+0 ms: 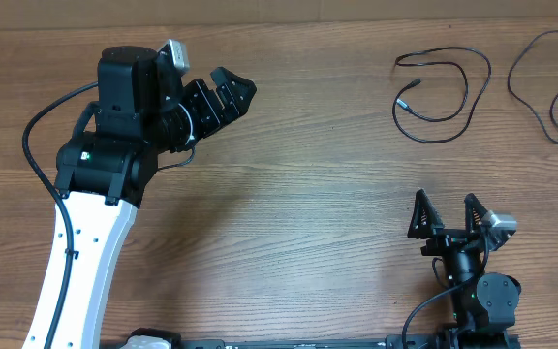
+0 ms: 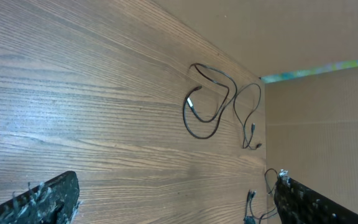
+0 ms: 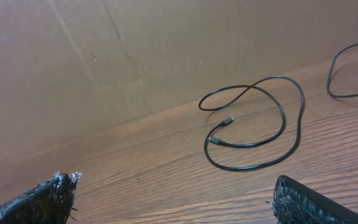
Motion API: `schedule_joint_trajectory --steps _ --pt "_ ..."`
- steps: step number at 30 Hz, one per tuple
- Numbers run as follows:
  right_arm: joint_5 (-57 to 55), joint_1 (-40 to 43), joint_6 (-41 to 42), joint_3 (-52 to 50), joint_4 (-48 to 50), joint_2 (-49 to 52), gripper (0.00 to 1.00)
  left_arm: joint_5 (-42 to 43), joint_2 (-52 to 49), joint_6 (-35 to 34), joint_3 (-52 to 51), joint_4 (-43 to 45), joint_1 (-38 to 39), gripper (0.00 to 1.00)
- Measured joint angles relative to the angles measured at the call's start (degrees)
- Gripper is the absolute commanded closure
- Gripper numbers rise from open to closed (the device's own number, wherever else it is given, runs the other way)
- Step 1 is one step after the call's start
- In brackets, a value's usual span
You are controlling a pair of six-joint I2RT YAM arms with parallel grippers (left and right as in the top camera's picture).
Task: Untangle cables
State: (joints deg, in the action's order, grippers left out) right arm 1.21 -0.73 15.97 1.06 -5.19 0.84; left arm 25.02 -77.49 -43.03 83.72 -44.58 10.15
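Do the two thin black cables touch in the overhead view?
No, the looped thin black cable lies clear of the second black cable beside it.

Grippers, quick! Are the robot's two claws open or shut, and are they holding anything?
Left gripper: open, holding nothing.
Right gripper: open, holding nothing.

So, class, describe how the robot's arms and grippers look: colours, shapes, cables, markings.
The left arm: white link, black joints, looping black cable, green light. The right arm: black, green light. The left gripper and right gripper: black tapered fingers, grey camera block.
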Motion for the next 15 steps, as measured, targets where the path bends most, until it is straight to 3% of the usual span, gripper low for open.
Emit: schedule_joint_trajectory --steps 15 --pt "0.02 3.65 -1.01 0.00 0.02 0.00 0.00 0.00 0.00 0.00 0.00 0.00 0.00 0.00"
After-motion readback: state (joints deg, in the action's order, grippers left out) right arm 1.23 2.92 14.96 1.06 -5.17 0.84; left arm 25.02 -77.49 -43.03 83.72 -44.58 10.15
